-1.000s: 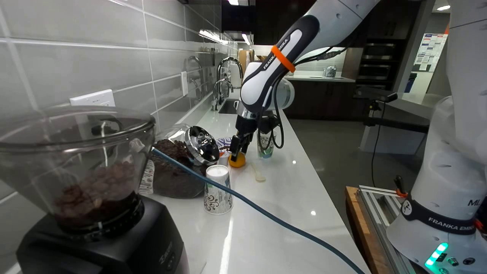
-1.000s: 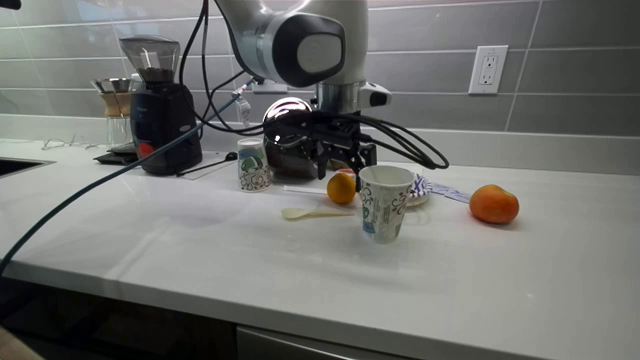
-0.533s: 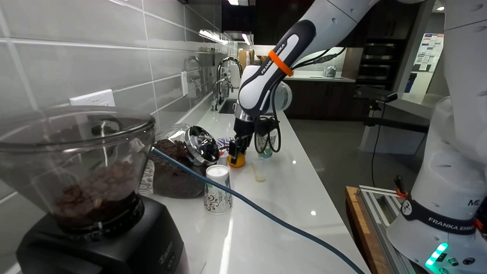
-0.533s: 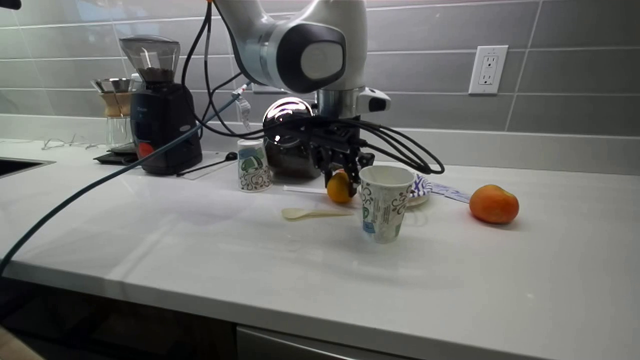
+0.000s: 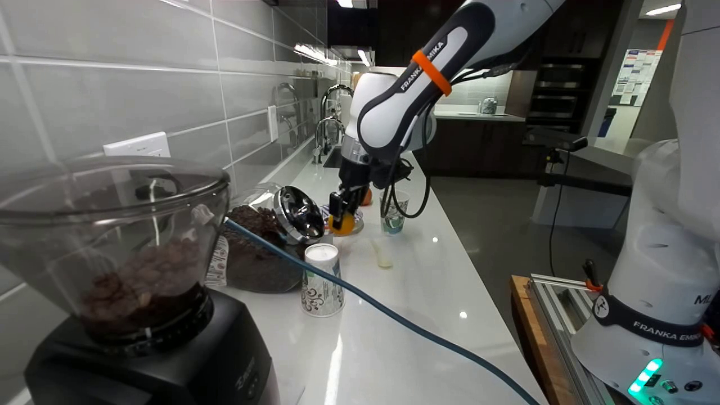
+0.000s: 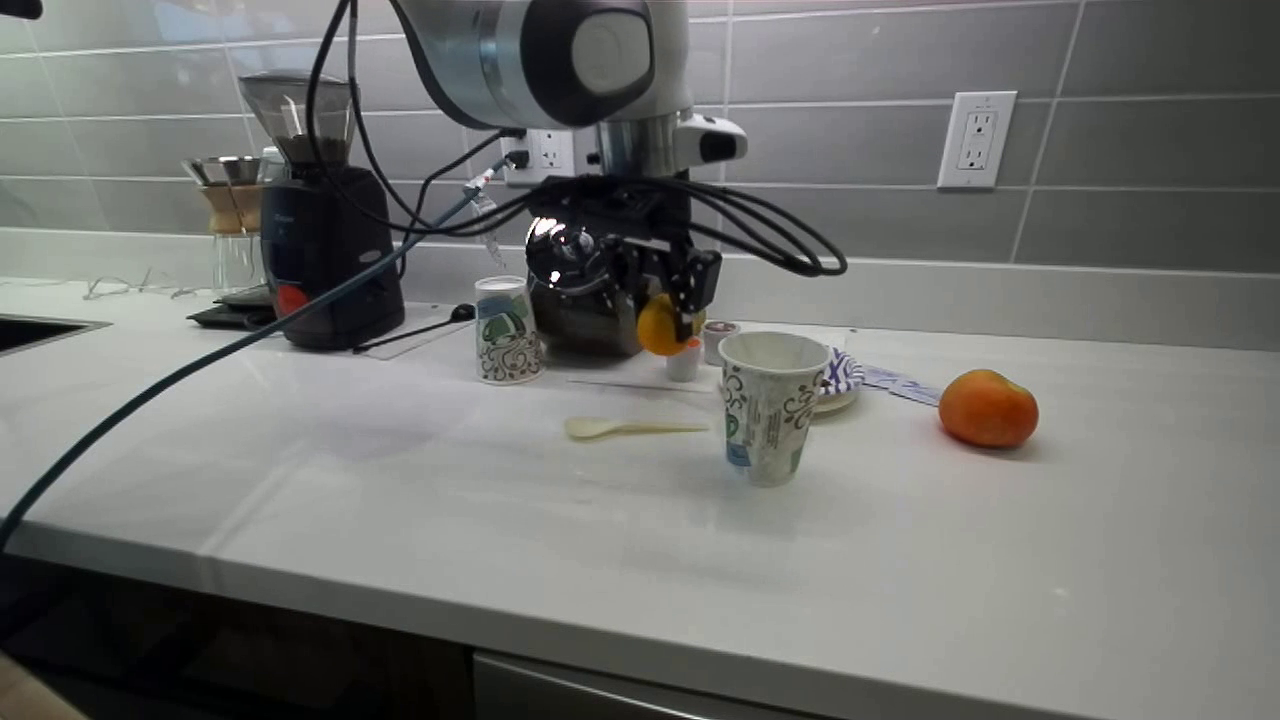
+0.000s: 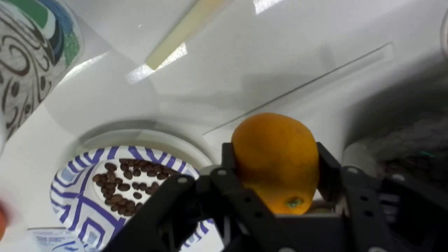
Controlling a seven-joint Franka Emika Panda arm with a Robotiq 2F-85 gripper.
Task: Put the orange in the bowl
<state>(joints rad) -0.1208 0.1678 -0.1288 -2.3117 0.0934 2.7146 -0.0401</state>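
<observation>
My gripper (image 7: 274, 150) is shut on the orange (image 7: 276, 162), a small round fruit with a green stem spot, with one finger on each side of it. In both exterior views the orange (image 6: 660, 325) hangs above the white counter, below the arm. A bowl (image 7: 68, 189) with a purple and white pattern holds several brown coffee beans and lies beside the gripper in the wrist view, with a plain white rim under it. An exterior view shows only the edge of this bowl (image 6: 843, 370), as a paper cup hides the rest.
An upright paper cup (image 6: 768, 420) stands in front of the bowl, an upside-down cup (image 6: 508, 340) further off. A spoon (image 6: 620, 428), a red-orange fruit (image 6: 988, 408) and a small white container (image 6: 683, 362) are on the counter. By the wall lies a bean jar (image 5: 259, 253).
The fingers, spread above the orange one second ago, have closed around it. The orange has risen off the counter with the gripper and shifted slightly towards the wall.
</observation>
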